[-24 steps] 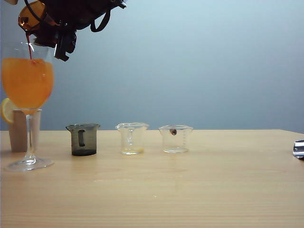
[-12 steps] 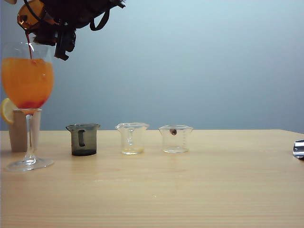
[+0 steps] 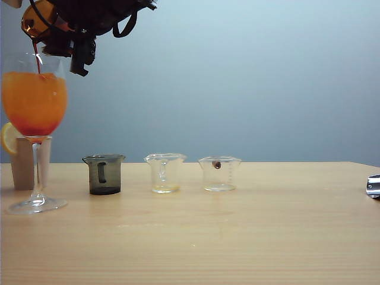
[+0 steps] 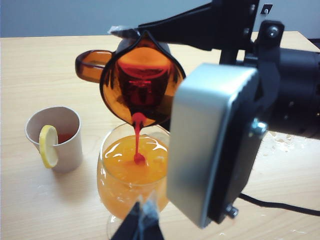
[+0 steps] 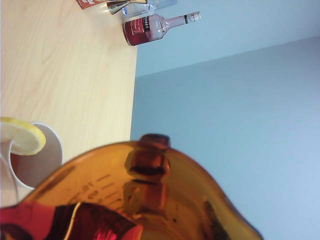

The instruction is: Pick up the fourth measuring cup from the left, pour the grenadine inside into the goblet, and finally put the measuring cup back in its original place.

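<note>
Amber-brown translucent plastic marks the fourth measuring cup (image 4: 142, 82), which is held tipped spout-down above the tall clear stemmed goblet (image 3: 34, 107) at the far left of the table. A thin thread of dark red grenadine (image 4: 136, 142) is seen falling from the lip into the orange drink, and a red layer is gathered at the bottom of the bowl in the exterior view. The right gripper (image 3: 56, 27) is closed on the cup, high over the goblet, reached across to the left side; its jaws are set partway, about the cup's width. The left gripper (image 4: 141, 225) is held high above the table with nothing seen in it; only dark tips enter the frame, so whether they are parted cannot be told. The pour is judged to be the step in hand and still well under way. Next, the cup would need to be righted once the stream stops, then carried to the vacant spot right of the three cups still on the wooden table (image 3: 237, 237). How much syrup remains is hard to read through the dark plastic. The right gripper's fingers are largely hidden behind its body, and the cup is cut off at the frame edge in the right wrist view.
</note>
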Robot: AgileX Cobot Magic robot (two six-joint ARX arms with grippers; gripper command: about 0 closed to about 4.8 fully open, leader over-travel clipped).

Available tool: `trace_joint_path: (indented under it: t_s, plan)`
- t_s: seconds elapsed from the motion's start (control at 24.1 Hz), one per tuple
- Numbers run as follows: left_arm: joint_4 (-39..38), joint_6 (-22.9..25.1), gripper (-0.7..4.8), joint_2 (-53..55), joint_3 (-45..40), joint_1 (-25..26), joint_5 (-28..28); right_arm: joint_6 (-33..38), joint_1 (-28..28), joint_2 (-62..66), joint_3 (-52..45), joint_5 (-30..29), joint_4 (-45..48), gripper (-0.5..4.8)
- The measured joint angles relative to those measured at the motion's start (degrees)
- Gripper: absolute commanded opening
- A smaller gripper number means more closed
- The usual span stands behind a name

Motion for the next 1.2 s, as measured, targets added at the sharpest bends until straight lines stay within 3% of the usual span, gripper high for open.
trace_joint_path:
  t_s: [1.2]
  plan:
    - [0.02,0.00,-0.06,0.00,0.00,0.00,0.00,-7.74,0.00,0.00,0.00,-0.50,2.03,0.13]
